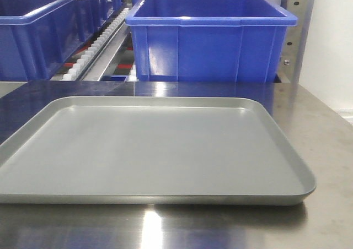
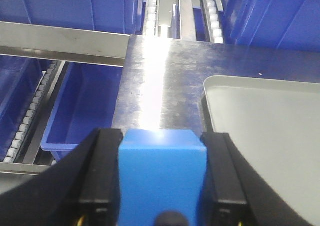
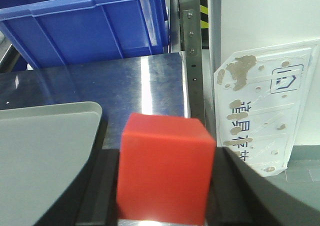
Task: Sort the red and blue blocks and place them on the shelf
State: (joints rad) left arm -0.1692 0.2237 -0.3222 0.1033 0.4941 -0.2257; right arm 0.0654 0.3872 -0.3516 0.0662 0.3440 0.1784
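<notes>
Both blocks are in hand, so the step under way looks like the carry toward the shelf [image 2: 65, 43]. The left gripper [image 2: 162, 186] is clenched on the blue block [image 2: 162, 171], its black fingers [image 2: 102, 176] pressing the two side faces. It hangs over the steel table [image 2: 160, 86], just left of the tray [image 2: 270, 131], with the shelf's rail and white rollers farther off. The right gripper [image 3: 162, 191] grasps the red block [image 3: 165, 168] the same way, above the table's right edge, right of the tray. No block lies on the tray, and big blue bins [image 1: 209, 39] sit on the shelf behind it. The next move probably calls for each arm to reach far over the table, choose a separate spot per colour, stay clear of the bin walls, and release only once the block rests flat.
</notes>
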